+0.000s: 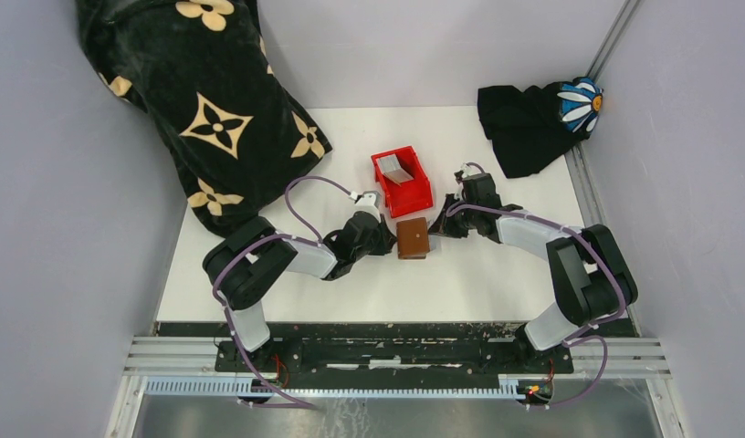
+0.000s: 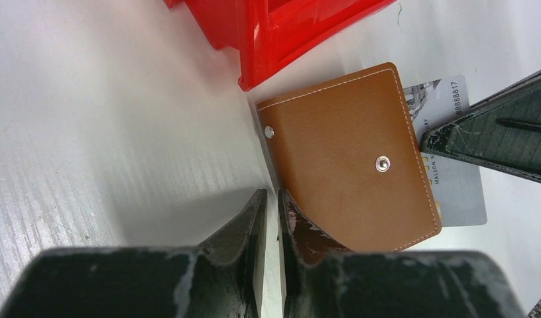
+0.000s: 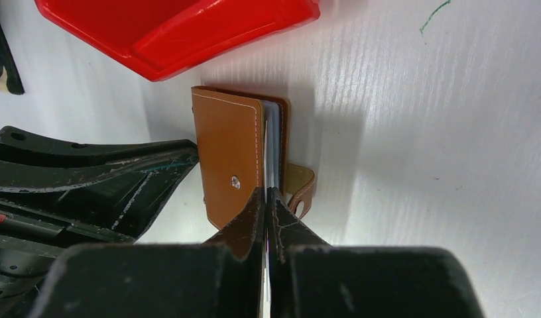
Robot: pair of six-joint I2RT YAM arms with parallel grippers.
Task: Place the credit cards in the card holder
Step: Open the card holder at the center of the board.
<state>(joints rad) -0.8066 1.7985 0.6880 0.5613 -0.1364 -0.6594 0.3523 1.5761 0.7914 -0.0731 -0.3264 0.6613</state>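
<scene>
- The card holder [image 1: 412, 238] is lying closed-side-up in the middle of the desk [image 1: 351, 283], with both arms crowding in on it from either side.
- The right end effector [image 3: 266, 199] is clenching a silvery credit card [image 3: 272, 146] edge-on. The card is sitting partly between the brown leaves, and the snap tab is hanging loose at the side.
- From the left wrist view, a good part of that card is sticking out past the holder's far edge.
- The left end effector [image 2: 270, 202] is pressing up against the holder's opposite edge. Its fingers are drawn together to a thin slit with nothing showing between them.
- The red bin [image 1: 414, 196] is sitting just behind the holder, its corner almost at the leather, so the back side is hemmed in.
- A few grey cards [image 1: 393, 169] are leaning inside that bin.
- A black cloth [image 1: 195, 100] with tan flowers is sprawling over the far left corner.
- A dark garment [image 1: 524, 123] with a daisy patch is lying at the far right, well apart from the action.
</scene>
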